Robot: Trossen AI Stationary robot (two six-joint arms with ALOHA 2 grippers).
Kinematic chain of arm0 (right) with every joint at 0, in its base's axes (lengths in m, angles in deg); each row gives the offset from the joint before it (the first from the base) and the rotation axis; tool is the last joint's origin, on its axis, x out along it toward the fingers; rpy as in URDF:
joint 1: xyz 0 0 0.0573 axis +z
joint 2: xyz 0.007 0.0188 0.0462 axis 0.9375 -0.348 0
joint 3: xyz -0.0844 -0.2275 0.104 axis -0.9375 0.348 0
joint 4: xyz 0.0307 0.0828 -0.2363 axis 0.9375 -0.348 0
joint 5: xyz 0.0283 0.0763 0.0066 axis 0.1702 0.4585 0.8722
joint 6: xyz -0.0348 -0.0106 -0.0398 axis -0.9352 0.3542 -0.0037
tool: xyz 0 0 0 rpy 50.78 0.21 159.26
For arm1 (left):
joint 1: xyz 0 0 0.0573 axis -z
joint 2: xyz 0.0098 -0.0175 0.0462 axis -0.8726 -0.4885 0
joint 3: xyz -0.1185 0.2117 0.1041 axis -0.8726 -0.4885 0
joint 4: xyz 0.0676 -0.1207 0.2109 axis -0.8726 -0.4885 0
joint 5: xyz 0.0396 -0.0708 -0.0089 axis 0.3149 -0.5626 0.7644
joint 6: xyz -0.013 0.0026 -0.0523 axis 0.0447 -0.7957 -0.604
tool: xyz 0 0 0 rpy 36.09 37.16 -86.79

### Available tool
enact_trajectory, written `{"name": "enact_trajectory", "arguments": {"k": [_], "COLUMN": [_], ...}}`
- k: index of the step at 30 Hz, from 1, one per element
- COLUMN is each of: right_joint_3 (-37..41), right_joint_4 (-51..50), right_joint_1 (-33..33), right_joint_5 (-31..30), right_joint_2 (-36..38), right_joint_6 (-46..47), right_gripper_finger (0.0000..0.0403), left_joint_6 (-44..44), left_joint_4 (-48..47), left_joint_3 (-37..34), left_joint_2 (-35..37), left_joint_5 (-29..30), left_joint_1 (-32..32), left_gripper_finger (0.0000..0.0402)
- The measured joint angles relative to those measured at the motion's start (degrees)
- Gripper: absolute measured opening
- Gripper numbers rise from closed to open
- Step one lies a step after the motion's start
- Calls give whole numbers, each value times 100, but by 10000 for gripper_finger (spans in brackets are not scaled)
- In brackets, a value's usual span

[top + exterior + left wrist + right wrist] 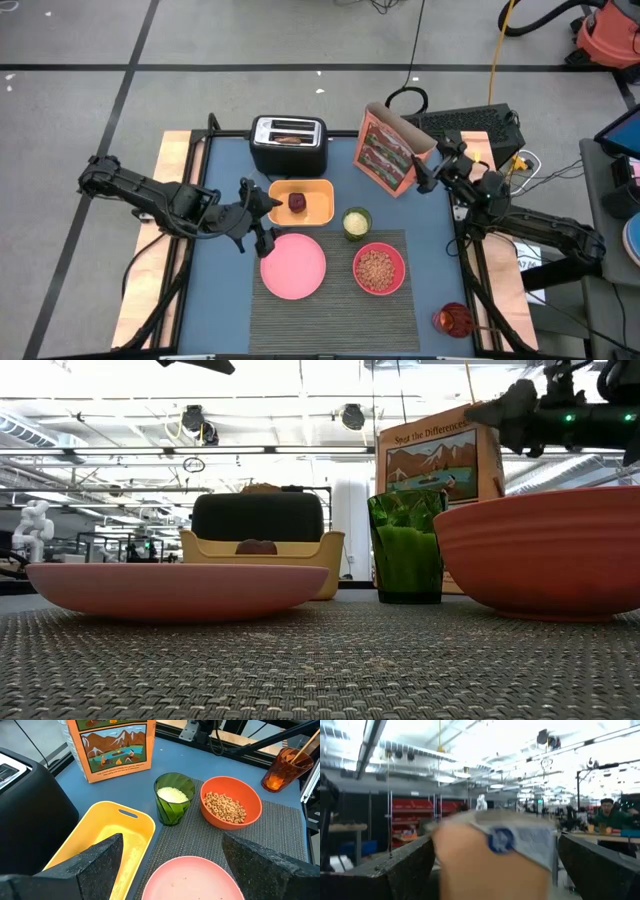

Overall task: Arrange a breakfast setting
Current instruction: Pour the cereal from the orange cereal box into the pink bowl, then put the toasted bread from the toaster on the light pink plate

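Cereal fills the orange bowl [379,268], which sits on the grey ribbed placemat [335,310] beside the empty pink plate [293,265]. Left claw [262,222] is spread wide and holds nothing, hanging just by the yellow tray [318,203] with the dark-red fruit [298,203]. Right claw [424,172] is spread wide too, right up against the cereal box [388,150]. Toast [289,139] sits in the toaster [288,146].

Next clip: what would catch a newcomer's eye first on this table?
The round pink plate and the orange bowl of cereal rings sit side by side on the dark grey ribbed placemat. Behind them a yellow tray holds a small dark-red fruit, by a black toaster. The open right gripper is at the orange-red cereal box; the open left gripper hovers beside the tray.
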Motion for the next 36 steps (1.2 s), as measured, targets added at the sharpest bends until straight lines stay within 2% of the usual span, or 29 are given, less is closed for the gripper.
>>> {"name": "enact_trajectory", "arguments": {"k": [15, 28, 36], "right_joint_3": [0, 0, 0], "right_joint_4": [1144, 2001, 2059], "right_joint_1": [-1, 4, 4], "right_joint_5": [77, 1245, 2391], "right_joint_2": [2, 2, 0], "right_joint_6": [49, 930, 1863], "right_gripper_finger": [400, 400, 400], "left_joint_6": [-11, -7, 2], "left_joint_4": [-2, 0, 133], "left_joint_3": [0, 0, 0], "left_joint_2": [0, 0, 0], "left_joint_5": [0, 0, 0], "left_joint_1": [1, 1, -1], "left_gripper_finger": [344, 344, 344]}}
